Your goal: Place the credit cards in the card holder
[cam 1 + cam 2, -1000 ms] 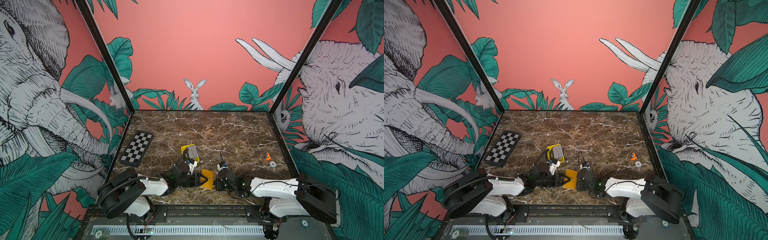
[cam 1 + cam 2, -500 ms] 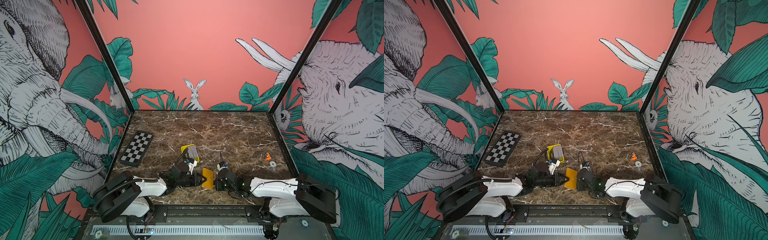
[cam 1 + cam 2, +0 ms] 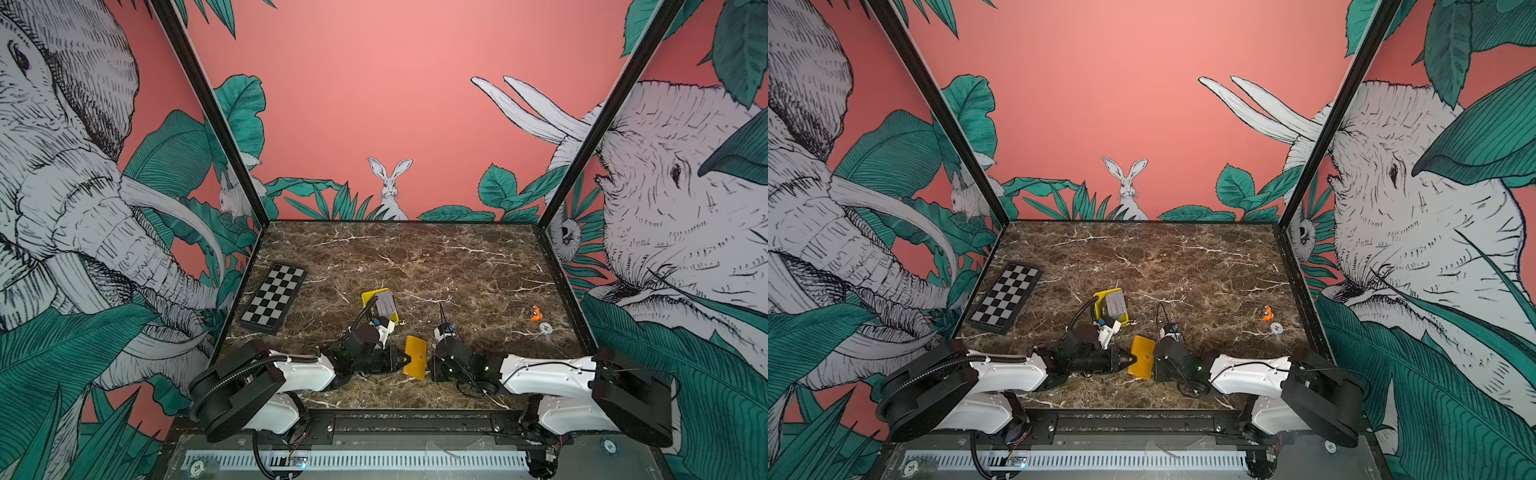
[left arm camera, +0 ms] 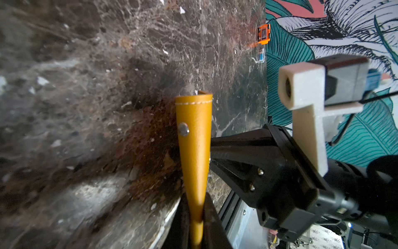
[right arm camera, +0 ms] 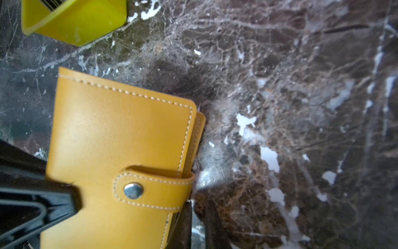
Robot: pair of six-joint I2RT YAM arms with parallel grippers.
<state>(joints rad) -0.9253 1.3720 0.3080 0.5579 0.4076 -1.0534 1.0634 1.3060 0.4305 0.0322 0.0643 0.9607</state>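
Spotted at front-middle of counter (image 3: 457, 270): card holder (image 3: 414, 357), folded shut, snap tab (image 5: 150, 187) buttoned down. Pinched along one edge by left tool (image 4: 196, 217), fingers pressed onto the leather from both sides. Touched or all but touched on the opposite, opening edge by right tool (image 5: 198, 217), close to the snap tab; fingers almost together, only a sliver of counter between, nothing gripped. Can't tell whether lifted or resting. Further back, just behind left tool: credit cards (image 3: 385, 302), leaning in yellow tray (image 3: 368, 296), grey face showing. Off far left, checkerboard plate (image 3: 274, 299), flat on counter. Off right, well apart: small orange item (image 3: 535, 312) and small white round item (image 3: 545, 329).
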